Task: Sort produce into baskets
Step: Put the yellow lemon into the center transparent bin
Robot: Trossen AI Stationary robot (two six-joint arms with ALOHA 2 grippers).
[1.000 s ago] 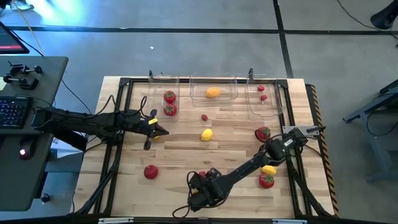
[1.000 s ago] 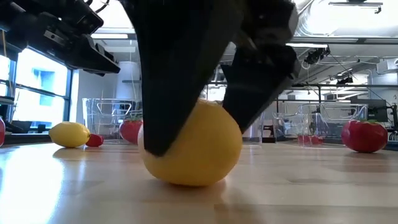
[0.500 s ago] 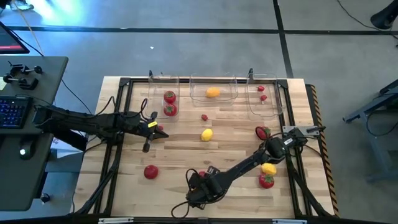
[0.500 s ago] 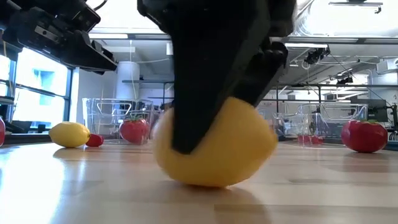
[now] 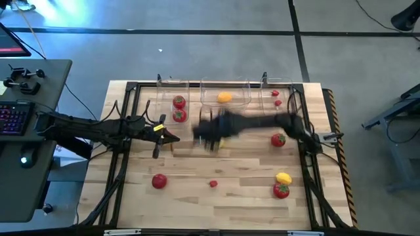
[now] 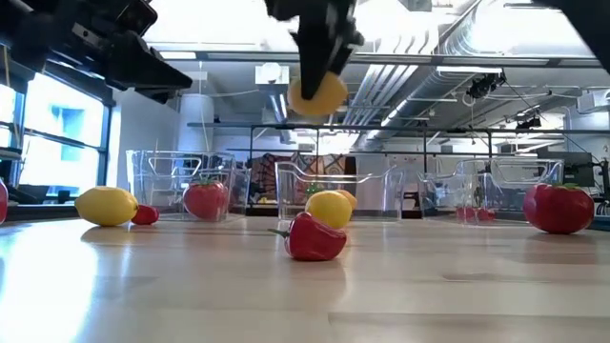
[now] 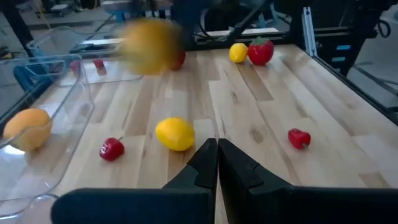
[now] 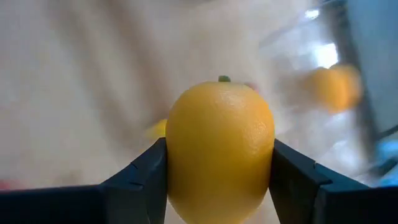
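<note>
- Gripping an orange between both fingers of the right gripper [image 8: 217, 165], carrying it high above the table [image 5: 197, 196], centre of the high view (blurred there).
- Heading, by judgement, for the middle basket [image 5: 225, 107], lying just toward the upper edge from the claw, an orange [image 5: 224, 98] already inside.
- Idling at centre-left: left gripper [image 7: 217, 163], fingers pressed together, empty.
- Lying below the claw: a lemon [image 7: 175, 134].
</note>
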